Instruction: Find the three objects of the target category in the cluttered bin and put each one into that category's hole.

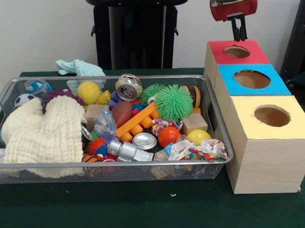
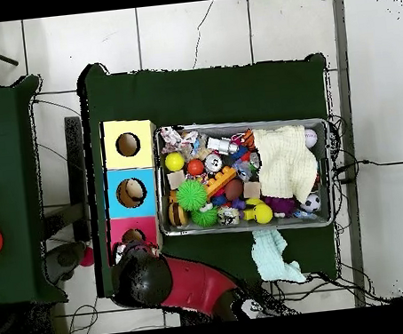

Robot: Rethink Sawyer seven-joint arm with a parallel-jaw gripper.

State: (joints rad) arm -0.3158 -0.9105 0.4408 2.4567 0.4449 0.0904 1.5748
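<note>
A dark green cloth covers the table [image 1: 146,214]; behind it stands a pale wall, and from overhead the floor [image 2: 226,29] is light tile with cables trailing. The bin [image 1: 221,141] sits on the cloth, heaped with balls, cans and a cream cloth [image 1: 43,130]. Just beside the bin stands the wooden box, its red hole [image 1: 237,51] farthest back. The gripper [image 1: 239,37] hangs directly over that hole, fingers close together with nothing visible between them. No plush toy can be picked out among the clutter.
</note>
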